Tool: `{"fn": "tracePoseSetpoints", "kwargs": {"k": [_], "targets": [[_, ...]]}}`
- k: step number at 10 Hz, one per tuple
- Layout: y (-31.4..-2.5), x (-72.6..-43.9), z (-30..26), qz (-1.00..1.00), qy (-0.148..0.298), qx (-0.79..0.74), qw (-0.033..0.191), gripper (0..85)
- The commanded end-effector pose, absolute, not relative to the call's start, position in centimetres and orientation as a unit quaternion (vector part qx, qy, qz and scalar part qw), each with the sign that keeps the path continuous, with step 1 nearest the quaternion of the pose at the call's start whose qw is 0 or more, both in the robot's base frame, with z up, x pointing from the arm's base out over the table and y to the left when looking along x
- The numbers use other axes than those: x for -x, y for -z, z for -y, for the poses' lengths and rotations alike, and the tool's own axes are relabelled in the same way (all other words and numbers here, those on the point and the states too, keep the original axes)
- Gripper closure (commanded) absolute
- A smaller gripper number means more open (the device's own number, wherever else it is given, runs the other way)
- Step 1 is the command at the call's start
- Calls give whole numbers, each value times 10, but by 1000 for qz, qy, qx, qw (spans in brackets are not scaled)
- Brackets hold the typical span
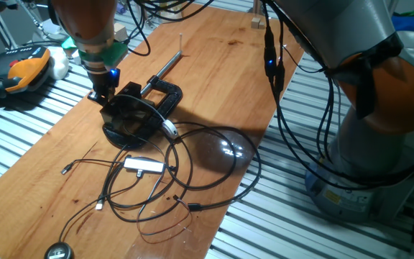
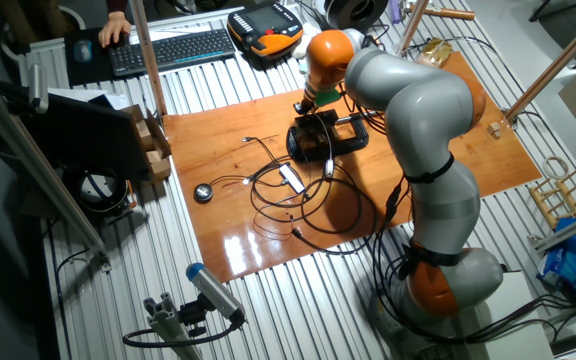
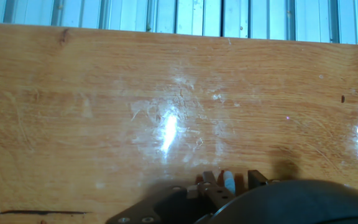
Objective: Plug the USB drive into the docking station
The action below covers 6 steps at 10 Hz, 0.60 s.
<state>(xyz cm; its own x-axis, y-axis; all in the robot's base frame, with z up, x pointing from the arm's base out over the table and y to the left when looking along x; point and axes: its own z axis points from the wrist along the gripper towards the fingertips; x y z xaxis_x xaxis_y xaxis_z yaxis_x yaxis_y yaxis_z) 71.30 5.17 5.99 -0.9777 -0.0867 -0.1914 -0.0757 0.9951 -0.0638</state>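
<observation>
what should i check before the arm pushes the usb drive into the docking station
1. Gripper at the docking station: ok, it sits at the station's far edge.
2. USB drive in the gripper: cannot tell, no view shows it clearly.
3. Port lined up: cannot tell, hand view shows only the station's rim and bare board.
4. Station held steady: cannot tell; a black clamp sits around it.
5. Loose cables away from the gripper: no, one runs from its fingers over the station.

Your glossy wooden counter (image 1: 214,65) carries the black boxy docking station (image 1: 129,116) near its middle, a black C-shaped clamp (image 1: 165,93) around it, a flat silver adapter (image 1: 144,165) among tangled black cables (image 1: 214,173), and a round black puck (image 1: 58,251) at one corner.
</observation>
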Motion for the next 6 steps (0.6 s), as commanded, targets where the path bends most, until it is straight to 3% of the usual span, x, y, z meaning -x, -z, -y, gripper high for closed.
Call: {"fn": "tracePoseSetpoints", "kwargs": {"k": [1, 6], "targets": [[-60, -713, -51, -994, 29, 42, 98, 510], [-57, -714, -52, -993, 32, 45, 101, 510]]}}
